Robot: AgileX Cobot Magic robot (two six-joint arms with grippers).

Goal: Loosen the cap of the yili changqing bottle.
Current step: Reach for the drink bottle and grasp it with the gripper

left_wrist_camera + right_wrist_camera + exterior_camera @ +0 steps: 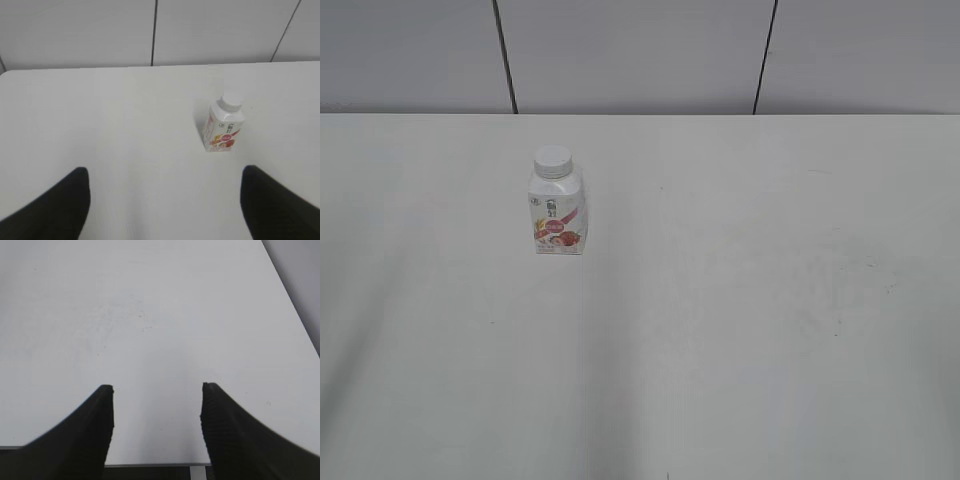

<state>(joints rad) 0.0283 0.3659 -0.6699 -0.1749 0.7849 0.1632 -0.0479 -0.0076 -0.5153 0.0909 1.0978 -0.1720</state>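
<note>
White table point(740, 330) in the exterior view carries the yili changqing bottle point(558, 215), upright, left of the middle, with the cap point(552, 160) on its neck. From the left wrist, the left gripper point(162, 200) has its jaws wide apart, the bottle ahead to the right, well apart. From the right wrist, the right gripper point(156, 425) is also spread apart over bare table near its edge.

A: What do we have besides the job item?
B: A white table point(740, 330), faint scuffs right of centre. Grey panelled wall point(640, 50) behind, two dark seams.
</note>
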